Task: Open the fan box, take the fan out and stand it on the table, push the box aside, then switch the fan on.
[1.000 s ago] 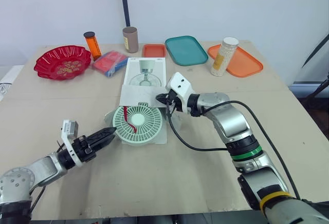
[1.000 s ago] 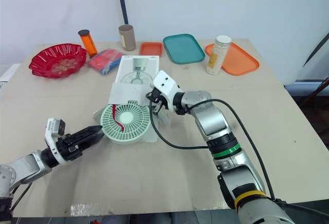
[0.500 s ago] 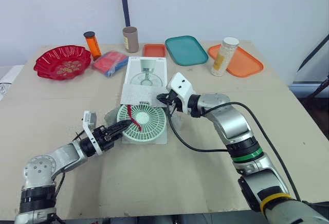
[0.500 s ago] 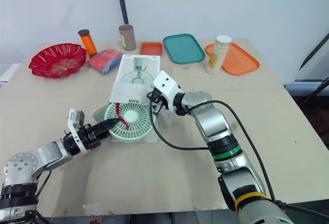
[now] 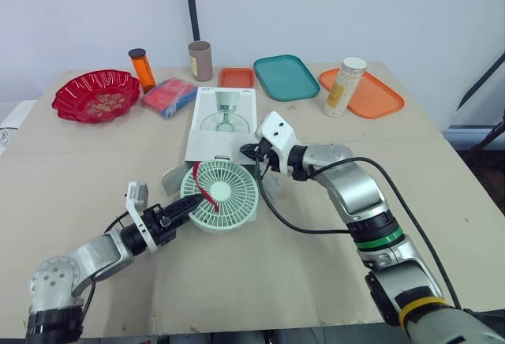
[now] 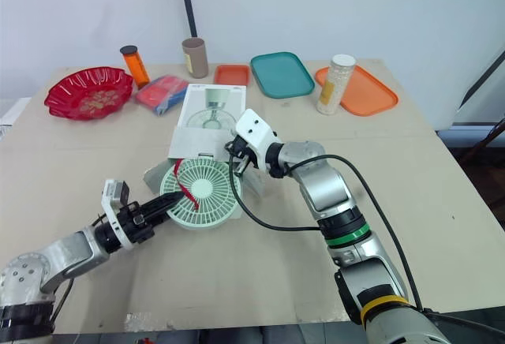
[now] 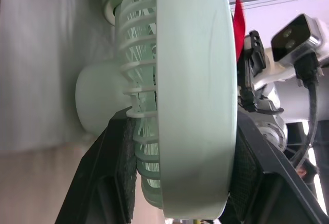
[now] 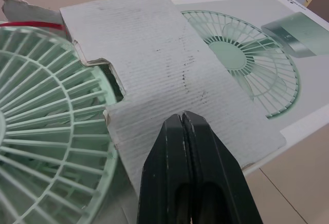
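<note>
The pale green fan (image 5: 225, 194) lies face up at the open mouth of the white fan box (image 5: 226, 115), with a red strap across its grille. My left gripper (image 5: 190, 203) is shut on the fan's near-left rim; the left wrist view shows the rim (image 7: 195, 106) between the black fingers (image 7: 126, 172). My right gripper (image 5: 252, 155) is shut, its tips pressed on the box's opened cardboard flap (image 8: 154, 54) at the flap's right corner. The fan grille (image 8: 51, 131) lies just beside that flap.
Along the back stand a red bowl (image 5: 95, 95), an orange bottle (image 5: 142, 69), a brown tube (image 5: 200, 61), a blue-red packet (image 5: 168, 96), a small orange tray (image 5: 236, 77), a teal tray (image 5: 286, 77), and an orange tray (image 5: 379, 95) with a jar (image 5: 344, 86). A black cable (image 5: 316, 229) loops off the right arm.
My left gripper came in from the left and shut on the fan's rim. The fan has shifted slightly to the right. The right gripper has stayed on the flap.
</note>
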